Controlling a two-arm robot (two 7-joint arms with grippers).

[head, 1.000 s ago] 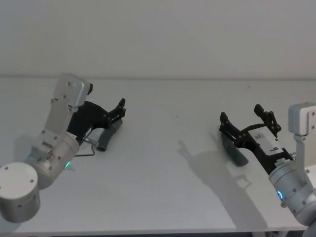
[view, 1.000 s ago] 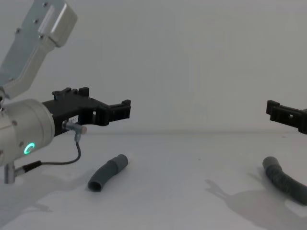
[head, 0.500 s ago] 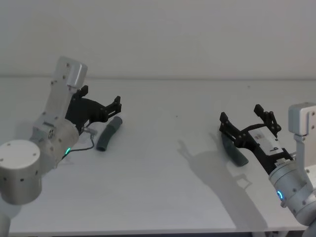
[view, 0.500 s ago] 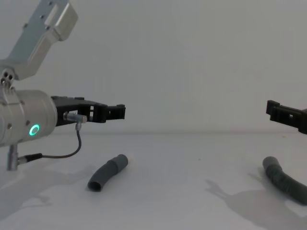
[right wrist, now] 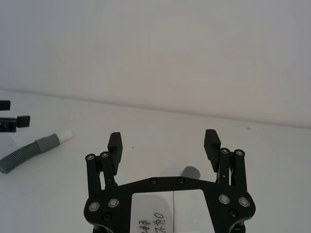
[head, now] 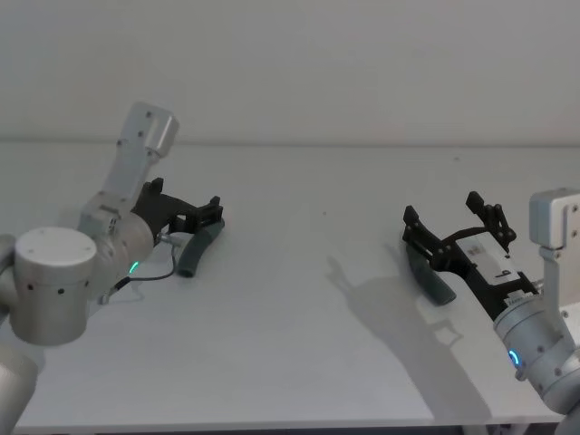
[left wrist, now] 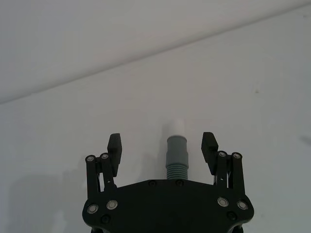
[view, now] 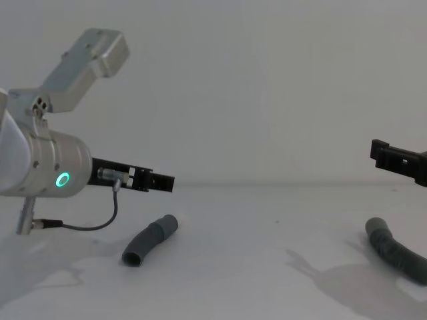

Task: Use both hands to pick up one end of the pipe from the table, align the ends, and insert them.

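Note:
The pipe lies in two pieces on the white table [head: 299, 317]. The short curved piece [head: 195, 249] [view: 150, 239] is at the left, with a smooth cuff [left wrist: 177, 155] and a whitish tip [left wrist: 178, 127]. My left gripper [head: 216, 214] [left wrist: 162, 143] [view: 163, 181] hovers just above it, open, its fingers on either side of the cuff without touching. The longer piece [head: 430, 276] [view: 393, 252] lies at the right, its socket end [right wrist: 191, 172] showing below my right gripper [head: 441, 208] [right wrist: 163, 140]. That gripper hangs open above the hose and holds nothing.
A thin black cable [view: 93, 223] loops from the left wrist down toward the table. The broad middle of the table separates the two pieces. A plain wall [head: 317, 63] rises behind the far edge.
The left arm has swung and lowered, bringing its open gripper level and down over the short piece's cuffed end. The right arm and both hose pieces have stayed still.

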